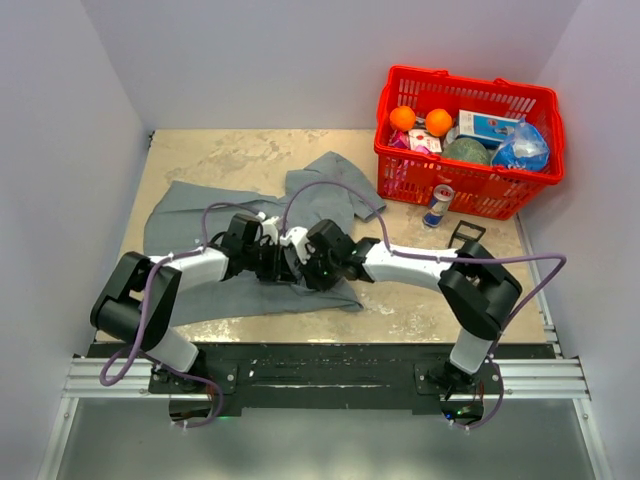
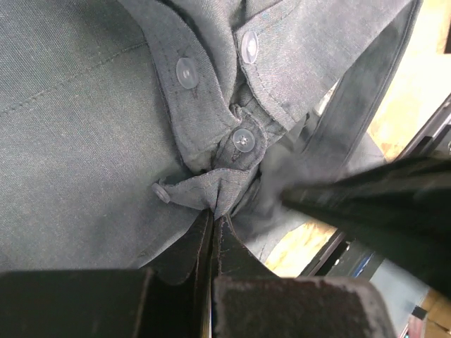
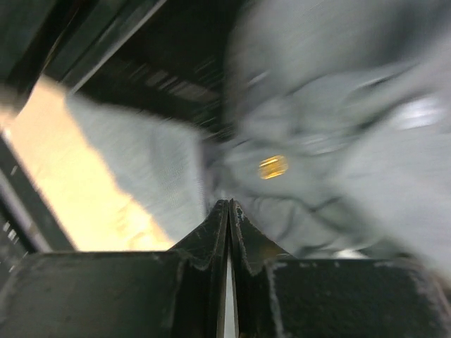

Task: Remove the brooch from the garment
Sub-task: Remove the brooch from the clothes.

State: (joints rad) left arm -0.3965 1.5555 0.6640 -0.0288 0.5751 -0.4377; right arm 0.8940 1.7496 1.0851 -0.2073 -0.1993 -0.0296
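The brooch (image 3: 273,167) shows as a small gold spot on the garment (image 2: 84,105), just beyond the tips of your right gripper (image 3: 229,205) and not in their grasp. That gripper's fingers are pressed together. The right wrist view is smeared, so I cannot tell whether any cloth is caught between them. Your left gripper (image 2: 213,217) is clenched on a bunched fold of the shirt by the white buttons (image 2: 243,139).

The risk, as I judge it, is that thin woven cloth lifts with the pin. A pull on the brooch may drag the whole shirt instead of freeing it, or strain the weave if the left pinch slips. You could also close on cloth beside so small a brooch.

The two wrists sit close and could collide. The shirt lies on a mottled beige table (image 1: 430,305) between pale walls (image 1: 300,60). A red basket (image 1: 455,195) and a can (image 1: 437,206) stand to the right, near your right arm.
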